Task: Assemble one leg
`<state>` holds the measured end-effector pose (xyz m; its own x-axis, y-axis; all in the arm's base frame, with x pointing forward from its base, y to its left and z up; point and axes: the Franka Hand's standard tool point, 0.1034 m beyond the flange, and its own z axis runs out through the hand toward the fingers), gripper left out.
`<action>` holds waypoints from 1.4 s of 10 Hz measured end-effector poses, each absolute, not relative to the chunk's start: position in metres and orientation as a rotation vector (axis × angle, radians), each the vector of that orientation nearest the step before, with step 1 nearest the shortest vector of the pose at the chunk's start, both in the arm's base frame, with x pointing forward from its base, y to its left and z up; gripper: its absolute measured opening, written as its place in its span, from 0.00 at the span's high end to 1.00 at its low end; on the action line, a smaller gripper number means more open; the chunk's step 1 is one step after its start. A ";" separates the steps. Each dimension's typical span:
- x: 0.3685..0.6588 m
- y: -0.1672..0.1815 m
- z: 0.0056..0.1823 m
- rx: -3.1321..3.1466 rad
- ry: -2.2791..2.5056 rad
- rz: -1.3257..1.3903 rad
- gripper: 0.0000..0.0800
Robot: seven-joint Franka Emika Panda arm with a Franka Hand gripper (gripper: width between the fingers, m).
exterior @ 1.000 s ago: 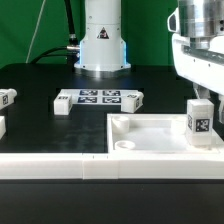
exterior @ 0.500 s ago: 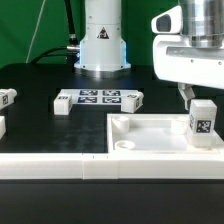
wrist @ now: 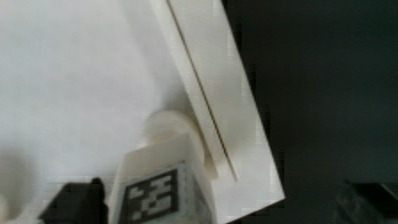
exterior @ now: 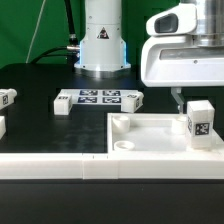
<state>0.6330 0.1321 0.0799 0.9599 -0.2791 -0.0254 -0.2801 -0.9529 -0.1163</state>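
Gripper (wrist: 224,197) has opened wider and turned on the spot since a second ago; the leg itself has not moved. Jaws spread wide, holding nothing, one fingertip (exterior: 177,98) hanging just beside the leg's top. Leg stands upright inside the tray (exterior: 150,158), near its rim at the exterior view's right, marker facing that camera.

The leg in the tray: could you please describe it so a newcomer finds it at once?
Start at the large white tray on the black table. The leg stands by its rim, toward the exterior view's right. It alone is inside the tray; the other small blocks lie outside.
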 end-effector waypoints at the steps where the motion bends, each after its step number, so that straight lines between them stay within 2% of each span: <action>1: 0.633 0.127 0.079 -3.011 0.272 0.004 0.19; 3: 0.632 0.121 0.076 -3.023 0.110 -0.021 0.19; 7: 0.635 0.117 0.079 -3.017 -0.620 -0.035 0.19; 10: 0.635 0.116 0.079 -3.017 -0.625 -0.037 0.24; 11: 0.635 0.116 0.079 -3.017 -0.625 -0.037 0.47; 12: 0.635 0.116 0.079 -3.017 -0.625 -0.037 0.47; 13: 0.635 0.116 0.079 -3.017 -0.625 -0.037 0.64; 14: 0.635 0.116 0.079 -3.019 -0.616 -0.037 0.64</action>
<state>0.6353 0.1162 0.0787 0.9200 0.3904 0.0354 0.3918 -0.9184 -0.0542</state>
